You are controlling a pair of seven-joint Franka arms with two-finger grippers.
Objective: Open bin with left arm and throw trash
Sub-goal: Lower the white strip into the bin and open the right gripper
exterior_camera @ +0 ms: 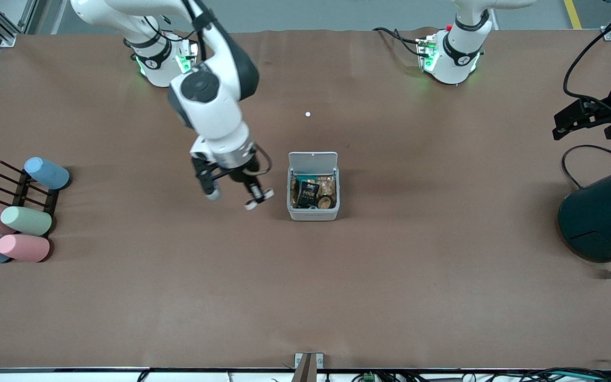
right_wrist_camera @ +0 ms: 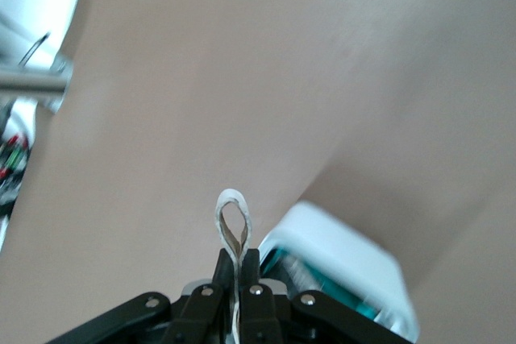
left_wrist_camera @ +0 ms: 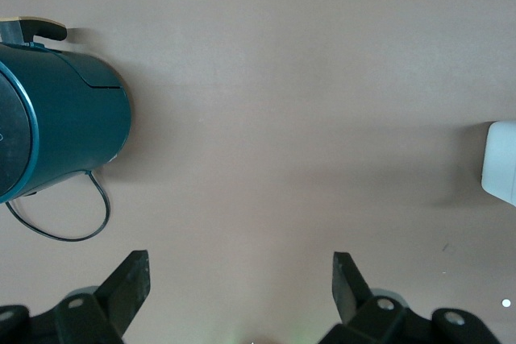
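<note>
Pinching rubber band [right_wrist_camera: 232, 227], right end effector [right_wrist_camera: 239, 262].

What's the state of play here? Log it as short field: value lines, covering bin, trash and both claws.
bin: white box mid-table, lid open and upright
trash in bin: dark snack packet among other bits
rubber band: pinched as a loop in the right claw
right claw: shut, in the air beside the bin, toward the right arm's end
left claw: open, empty, waiting over bare table near the teal container
</note>
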